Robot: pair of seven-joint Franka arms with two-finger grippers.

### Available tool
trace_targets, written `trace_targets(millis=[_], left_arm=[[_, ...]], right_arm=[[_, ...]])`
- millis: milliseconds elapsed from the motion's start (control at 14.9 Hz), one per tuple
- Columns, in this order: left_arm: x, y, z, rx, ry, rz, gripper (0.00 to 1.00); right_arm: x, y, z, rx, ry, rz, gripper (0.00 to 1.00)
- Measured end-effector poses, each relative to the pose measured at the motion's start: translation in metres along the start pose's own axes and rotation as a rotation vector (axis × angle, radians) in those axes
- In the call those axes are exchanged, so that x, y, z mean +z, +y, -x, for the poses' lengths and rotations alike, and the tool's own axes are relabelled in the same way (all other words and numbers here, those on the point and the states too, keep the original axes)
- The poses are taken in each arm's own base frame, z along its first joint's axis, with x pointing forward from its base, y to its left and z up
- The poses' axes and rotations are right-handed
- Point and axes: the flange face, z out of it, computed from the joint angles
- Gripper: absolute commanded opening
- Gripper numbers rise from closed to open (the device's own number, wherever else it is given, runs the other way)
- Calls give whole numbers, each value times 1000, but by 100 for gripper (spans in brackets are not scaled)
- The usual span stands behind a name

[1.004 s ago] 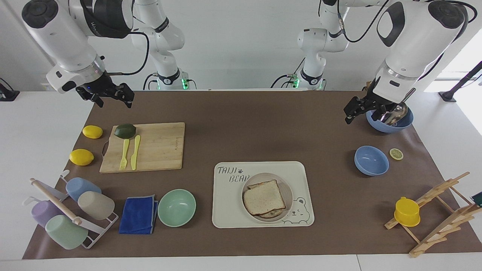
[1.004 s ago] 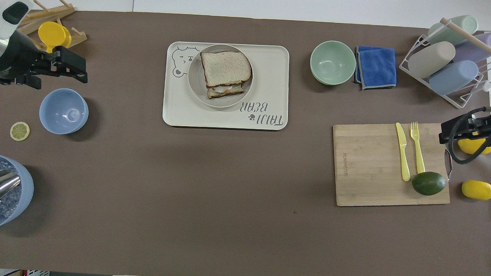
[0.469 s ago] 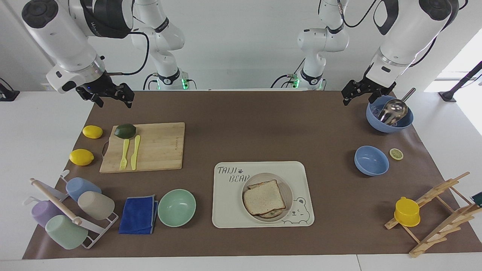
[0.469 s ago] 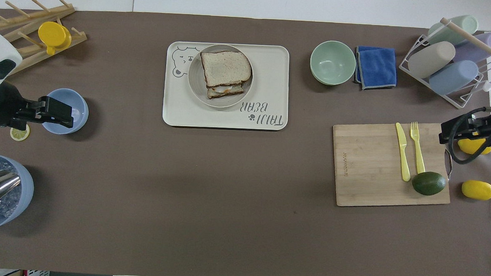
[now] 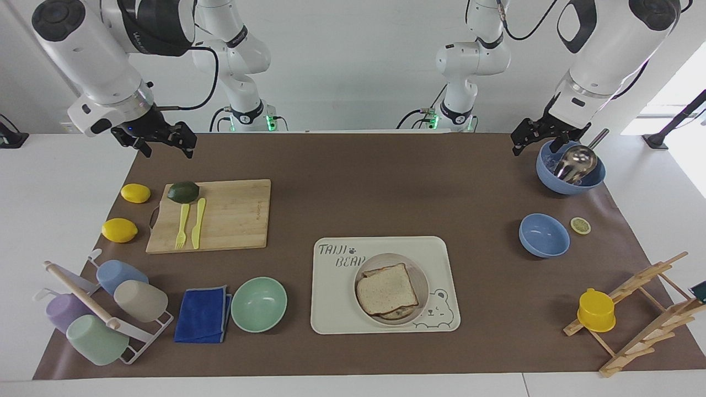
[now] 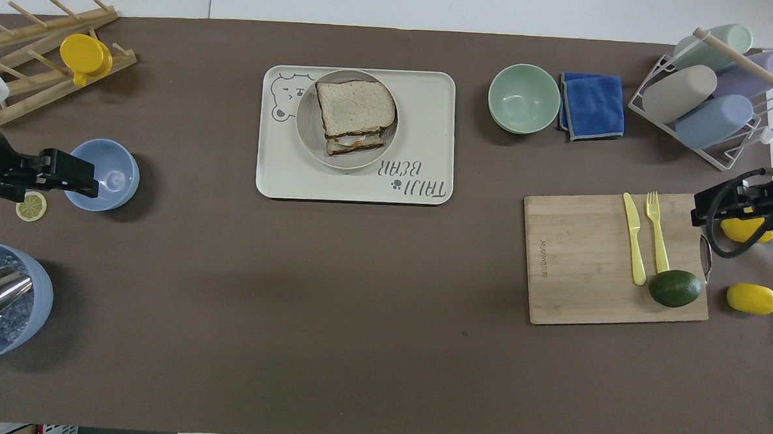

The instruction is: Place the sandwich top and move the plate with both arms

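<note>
Over the last second I have drawn the left gripper (image 5: 541, 139), open and empty, back toward the robots over the big blue bowl (image 5: 570, 174), while the right gripper (image 5: 155, 142) waits, open, above the table's (image 5: 386, 182) corner near the cutting board (image 5: 220, 216). The sandwich top (image 5: 386, 289) already lies on the stack on the plate (image 5: 420, 281) in the tray (image 5: 331, 309), so the two-arm move remains. Counted, largest first: one tray, one board, one plate, three bowls, two lemons.

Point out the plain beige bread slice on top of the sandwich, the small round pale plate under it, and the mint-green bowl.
plain beige bread slice (image 5: 386, 289): facing view, middle of its top face.
small round pale plate (image 6: 307, 119): overhead view, bare rim beside the bread.
mint-green bowl (image 5: 258, 304): facing view, inside bottom.
</note>
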Motion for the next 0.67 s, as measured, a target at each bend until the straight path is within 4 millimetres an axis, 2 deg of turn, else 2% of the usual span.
trace_targets(millis=[670], left_arm=[[-3, 4, 3, 7, -9, -2, 100]], right_arm=[[0, 0, 0, 0, 0, 0, 100]])
